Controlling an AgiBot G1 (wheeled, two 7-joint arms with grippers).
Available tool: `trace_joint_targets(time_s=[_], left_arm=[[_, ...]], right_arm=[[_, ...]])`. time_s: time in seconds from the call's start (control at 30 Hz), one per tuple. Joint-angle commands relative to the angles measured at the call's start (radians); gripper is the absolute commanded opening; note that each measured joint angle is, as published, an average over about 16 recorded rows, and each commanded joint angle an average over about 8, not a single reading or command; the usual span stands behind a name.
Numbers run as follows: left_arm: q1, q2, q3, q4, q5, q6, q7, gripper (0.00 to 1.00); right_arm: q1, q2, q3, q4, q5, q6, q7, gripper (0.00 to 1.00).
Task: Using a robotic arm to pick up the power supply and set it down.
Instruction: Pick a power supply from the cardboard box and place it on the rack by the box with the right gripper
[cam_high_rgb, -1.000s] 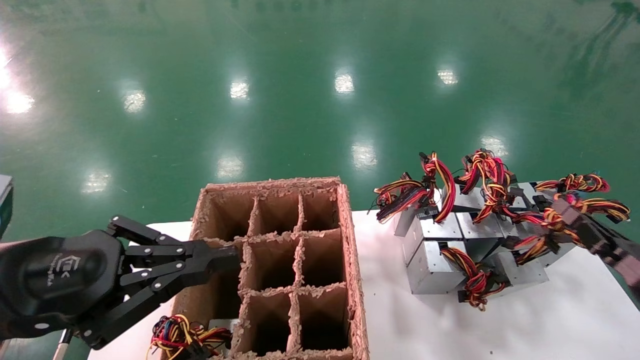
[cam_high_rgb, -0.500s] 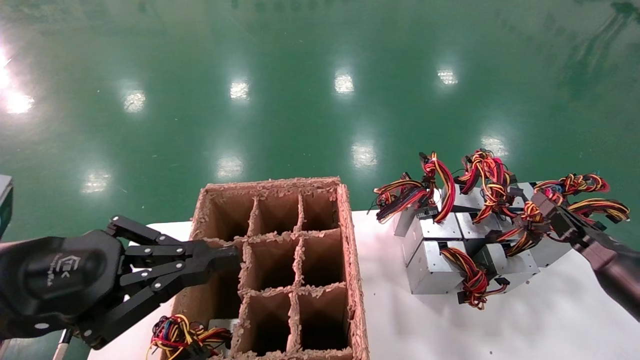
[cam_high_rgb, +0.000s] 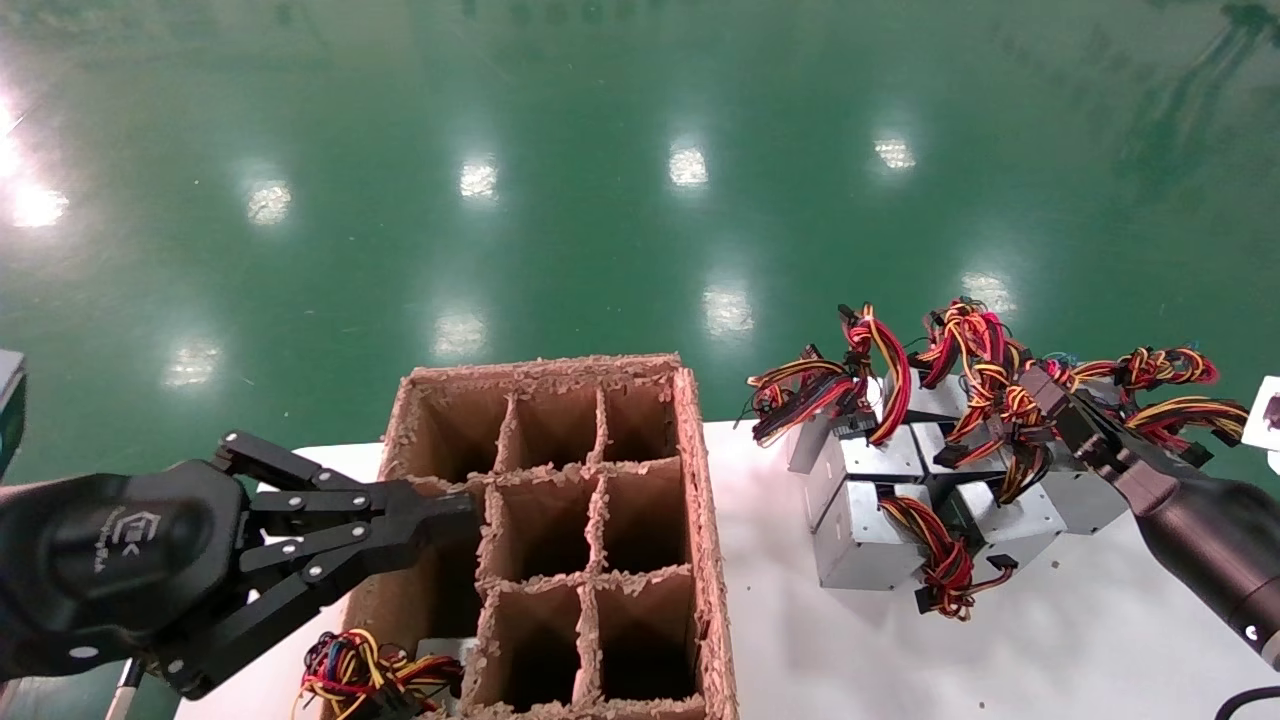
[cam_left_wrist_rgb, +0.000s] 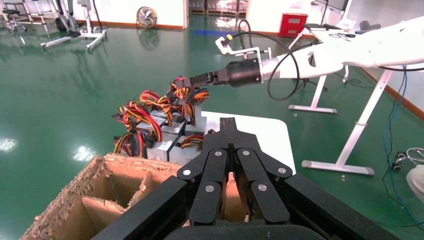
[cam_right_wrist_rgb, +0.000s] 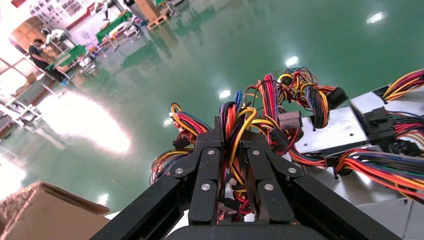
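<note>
Right gripper: jaws closed down to a narrow slot on a wire bundle; red, yellow, orange and black strands run between the two jaws and loop out ahead of the tips.
Power supply: silver-grey metal box in a cluster of like boxes on the white bench, lying below and just beyond the jaw tips; its body appears tilted, one corner raised, hanging from the bundle in the jaws.
Handling, body: judged rigid, sheet-metal, fairly heavy for its bulk; smooth faces likely to slip against hard jaws.
Handling, wires: soft and springy; a hold here lets the box swing and twist under the jaws, and neighbouring tails may snag.
Preferred hold: judged best close to where the bundle leaves the case, or across two opposite flat sides of the box.
Left gripper: jaws pressed together, holding nothing, tips over the left column of the partitioned cardboard carton.
Carton contents: one wired unit sits in a corner cell below the left jaws.
</note>
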Motion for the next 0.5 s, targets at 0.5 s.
trace_joint_targets(time_s=[0.5], left_arm=[[0.0, 0.0, 0.0, 0.0, 0.0, 0.0, 0.0, 0.0]], right_arm=[[-0.001, -0.026, -0.002, 0.002, 0.015, 0.024, 0.014, 0.25]])
